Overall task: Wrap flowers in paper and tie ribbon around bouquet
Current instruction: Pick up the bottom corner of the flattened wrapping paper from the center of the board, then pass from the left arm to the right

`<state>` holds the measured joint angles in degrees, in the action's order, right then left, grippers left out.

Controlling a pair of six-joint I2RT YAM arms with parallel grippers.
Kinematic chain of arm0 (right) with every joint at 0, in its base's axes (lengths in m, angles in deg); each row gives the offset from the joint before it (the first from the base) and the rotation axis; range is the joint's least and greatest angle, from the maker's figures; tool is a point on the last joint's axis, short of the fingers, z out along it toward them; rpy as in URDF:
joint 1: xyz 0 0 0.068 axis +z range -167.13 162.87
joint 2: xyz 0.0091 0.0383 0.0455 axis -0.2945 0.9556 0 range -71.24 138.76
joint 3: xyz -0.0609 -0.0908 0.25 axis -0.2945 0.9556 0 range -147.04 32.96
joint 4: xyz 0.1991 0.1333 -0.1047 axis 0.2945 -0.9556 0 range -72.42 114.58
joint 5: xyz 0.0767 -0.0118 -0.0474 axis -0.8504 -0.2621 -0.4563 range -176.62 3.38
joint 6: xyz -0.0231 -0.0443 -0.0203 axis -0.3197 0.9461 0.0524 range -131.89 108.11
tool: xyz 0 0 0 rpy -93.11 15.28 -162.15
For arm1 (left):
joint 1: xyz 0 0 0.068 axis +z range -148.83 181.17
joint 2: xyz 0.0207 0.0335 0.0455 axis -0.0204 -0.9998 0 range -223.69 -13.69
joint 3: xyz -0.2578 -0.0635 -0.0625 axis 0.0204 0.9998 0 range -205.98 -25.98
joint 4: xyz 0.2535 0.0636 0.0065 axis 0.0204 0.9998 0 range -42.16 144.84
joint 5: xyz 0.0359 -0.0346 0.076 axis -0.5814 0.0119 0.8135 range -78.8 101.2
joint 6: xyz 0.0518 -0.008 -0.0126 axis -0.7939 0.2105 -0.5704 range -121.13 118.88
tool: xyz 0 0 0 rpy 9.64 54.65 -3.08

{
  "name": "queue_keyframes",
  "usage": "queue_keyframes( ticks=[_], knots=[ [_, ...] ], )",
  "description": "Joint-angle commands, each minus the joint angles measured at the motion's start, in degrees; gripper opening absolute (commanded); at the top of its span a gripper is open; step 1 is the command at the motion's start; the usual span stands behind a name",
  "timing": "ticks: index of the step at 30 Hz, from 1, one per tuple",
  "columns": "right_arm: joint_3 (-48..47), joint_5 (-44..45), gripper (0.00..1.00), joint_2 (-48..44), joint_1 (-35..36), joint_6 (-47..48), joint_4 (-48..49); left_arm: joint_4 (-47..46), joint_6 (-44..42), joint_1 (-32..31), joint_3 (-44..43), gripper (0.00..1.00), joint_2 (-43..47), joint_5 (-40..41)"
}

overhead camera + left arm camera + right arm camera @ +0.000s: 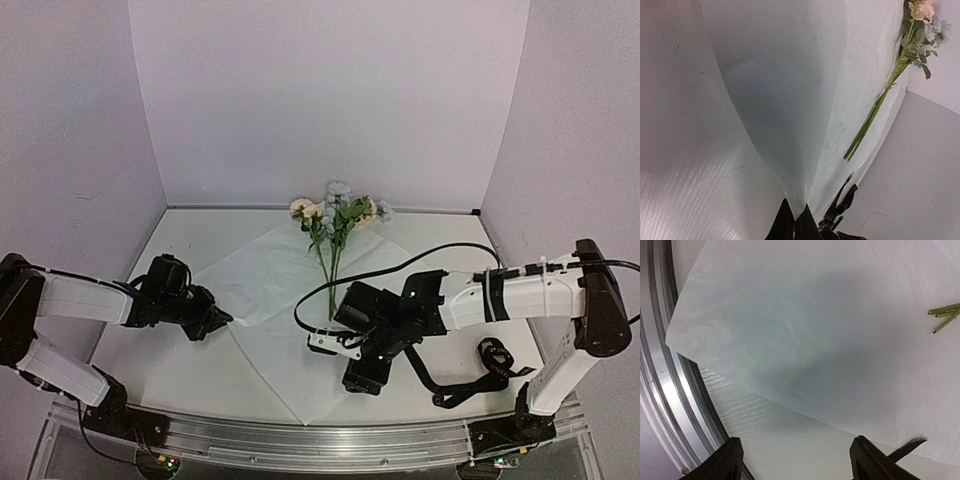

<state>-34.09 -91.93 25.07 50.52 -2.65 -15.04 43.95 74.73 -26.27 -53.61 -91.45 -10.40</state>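
The paper lies as a large white sheet turned corner-on across the table. On its far half rest the flowers, peach and pale blue blooms at the back wall, green stems pointing toward me. My left gripper is shut on the paper's left corner, which rises into a fold. My right gripper is open low over the paper's near right edge, nothing between its fingers; stem tips show beyond. The black ribbon lies crumpled at the right.
A metal rail runs along the table's near edge, close to the paper's near corner. A black cable from the right arm loops across above the stems. White walls close the table at back and sides.
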Motion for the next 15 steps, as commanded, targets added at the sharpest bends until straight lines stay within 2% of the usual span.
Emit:
queue_keyframes(
  ticks=[1, 10, 15],
  knots=[
    [2.02, -0.7, 0.76, -2.28, 1.51, 4.88, 3.34, -6.34, 5.15, 2.22, 0.93, 0.0, 0.6, -7.02],
    [8.63, 3.48, 0.78, -4.27, 5.78, 7.76, 13.25, -6.31, 6.59, 4.45, 1.51, 0.0, 2.38, -9.48],
    [10.47, 12.84, 0.78, -1.22, 11.68, 13.88, 22.81, -5.64, 6.45, 4.95, 1.67, 0.0, 2.86, -9.73]
  ],
)
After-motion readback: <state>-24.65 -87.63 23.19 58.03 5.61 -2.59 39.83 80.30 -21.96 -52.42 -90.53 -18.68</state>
